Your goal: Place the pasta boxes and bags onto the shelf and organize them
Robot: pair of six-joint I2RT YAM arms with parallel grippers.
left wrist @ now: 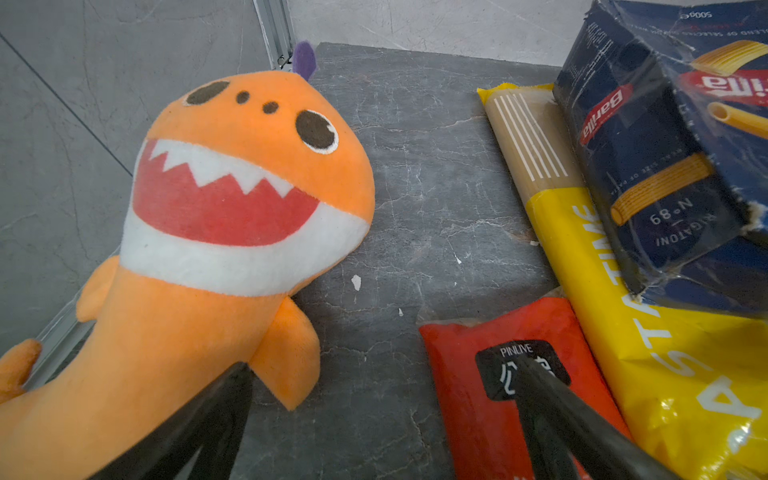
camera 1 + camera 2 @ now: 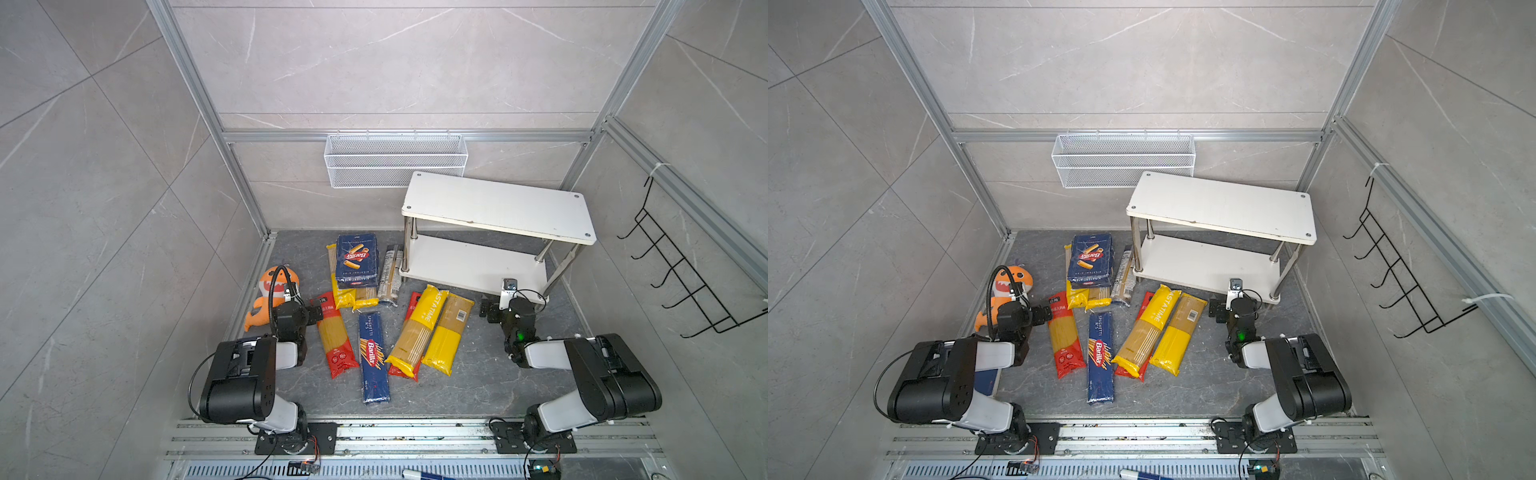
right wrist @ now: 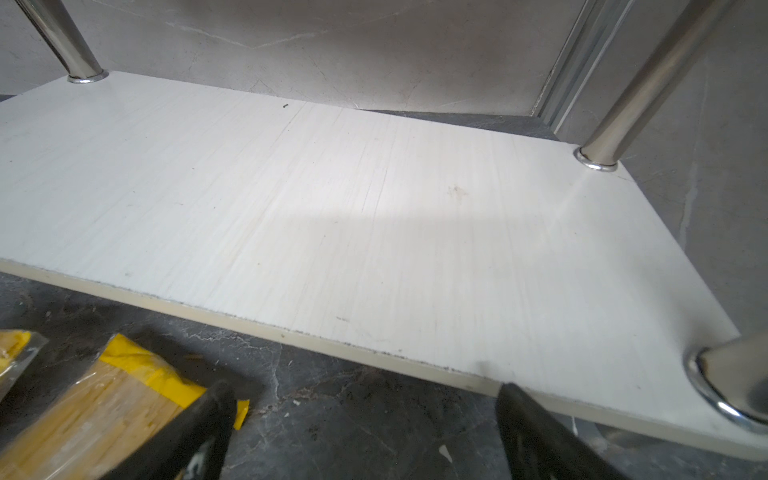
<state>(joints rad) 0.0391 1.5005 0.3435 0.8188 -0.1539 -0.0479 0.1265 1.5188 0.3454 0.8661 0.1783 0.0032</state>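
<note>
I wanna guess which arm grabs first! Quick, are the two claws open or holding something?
Left claw: open, holding nothing.
Right claw: open, holding nothing.

Pasta boxes (image 2: 357,259), bags (image 2: 417,332) flat beside shelf (image 2: 498,205)

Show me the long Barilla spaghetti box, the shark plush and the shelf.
long Barilla spaghetti box (image 2: 375,354): in a top view, red logo.
shark plush (image 1: 224,208): left wrist view, red mouth.
shelf (image 2: 498,203): in a top view, bare upper board.
</note>
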